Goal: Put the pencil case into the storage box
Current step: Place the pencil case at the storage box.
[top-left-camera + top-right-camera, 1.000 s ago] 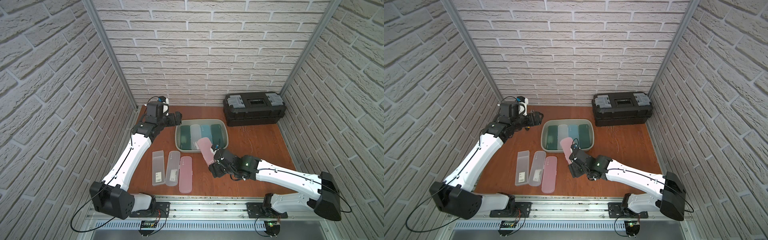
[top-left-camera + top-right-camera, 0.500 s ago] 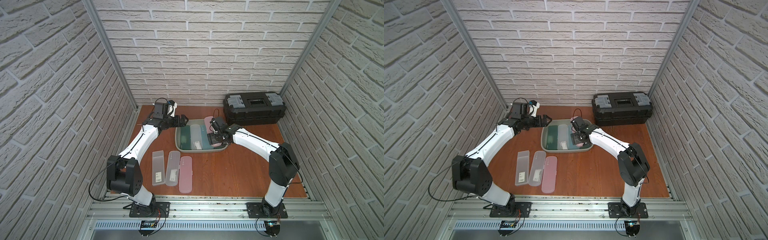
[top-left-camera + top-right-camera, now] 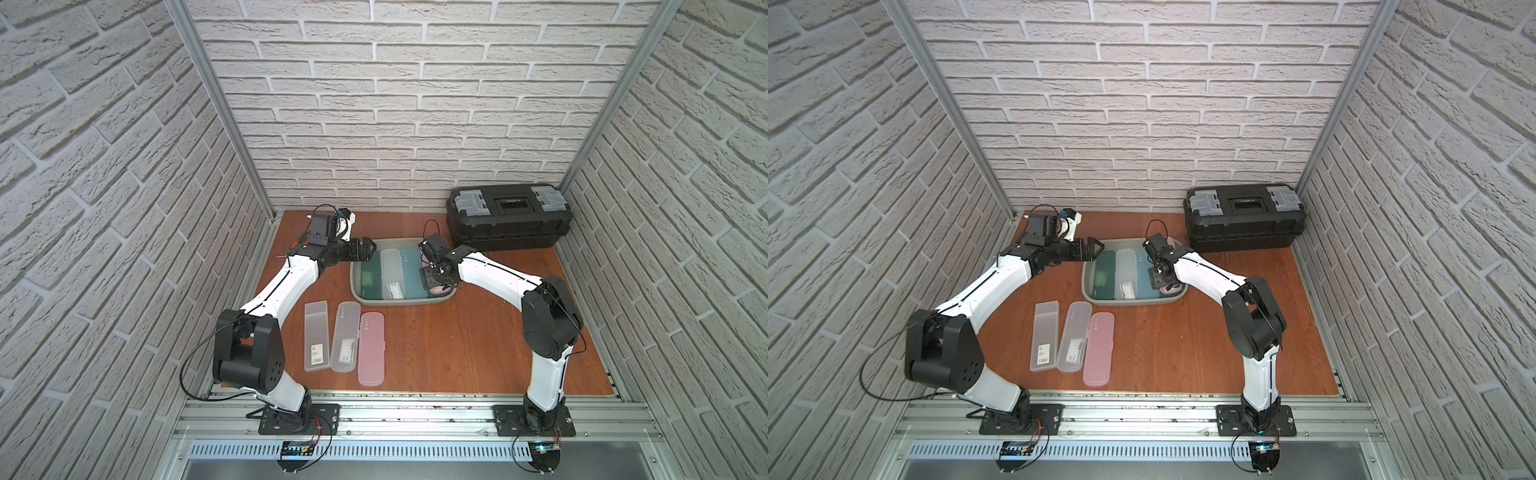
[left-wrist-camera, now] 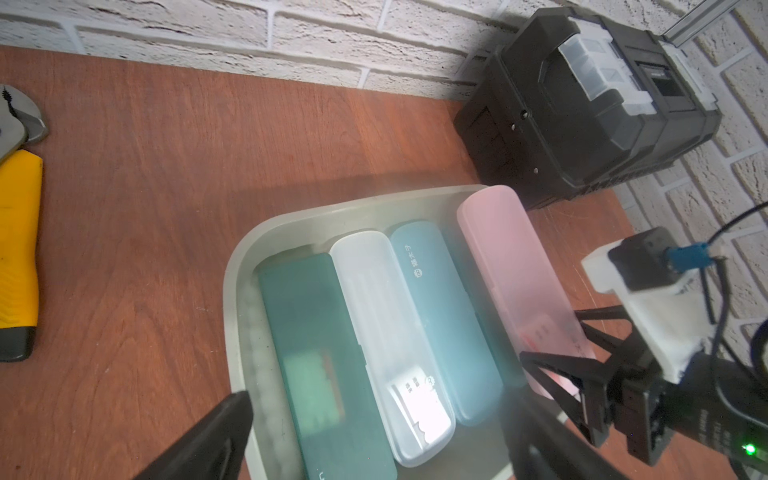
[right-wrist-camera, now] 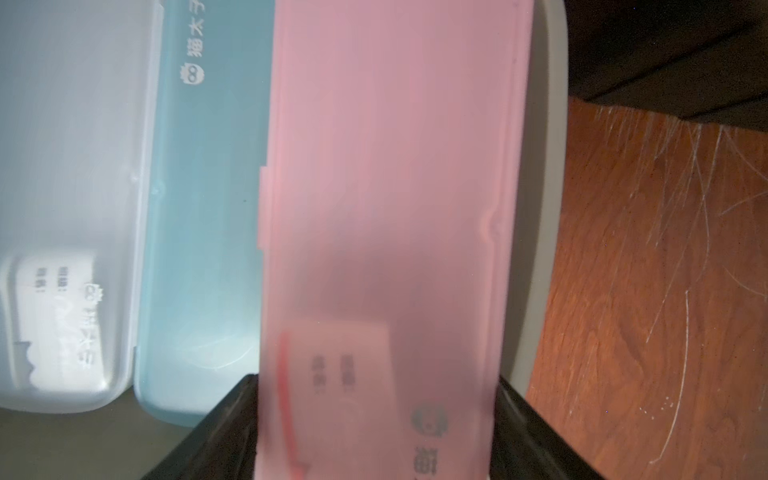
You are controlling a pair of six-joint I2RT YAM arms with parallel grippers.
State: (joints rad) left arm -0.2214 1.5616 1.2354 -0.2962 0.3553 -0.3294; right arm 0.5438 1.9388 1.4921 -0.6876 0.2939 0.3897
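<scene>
The storage box (image 3: 399,302) (image 3: 1133,302) is a shallow grey-green tub at mid table. It holds a dark green case (image 3: 371,277), a clear case (image 3: 392,274) and a teal case (image 3: 413,272) side by side. My right gripper (image 3: 434,278) (image 3: 1163,278) (image 5: 376,399) is shut on one end of a pink pencil case (image 5: 386,187) (image 4: 511,266). That case lies along the box's right side, beside the teal one, and its far end reaches the far right rim. Over the box's far left corner my left gripper (image 3: 368,248) (image 3: 1094,247) (image 4: 382,411) stands open and holds nothing.
Three more cases lie in a row in front of the box: two clear ones (image 3: 316,336) (image 3: 345,336) and a pink one (image 3: 371,353). A black toolbox (image 3: 509,216) stands at the back right. Yellow-handled pliers (image 4: 16,232) lie near the back left wall.
My right gripper has carried the pink pencil case from in front of the box to over its right side. The left gripper has moved toward the box's left corner. Both have moved a little in the last half second.
</scene>
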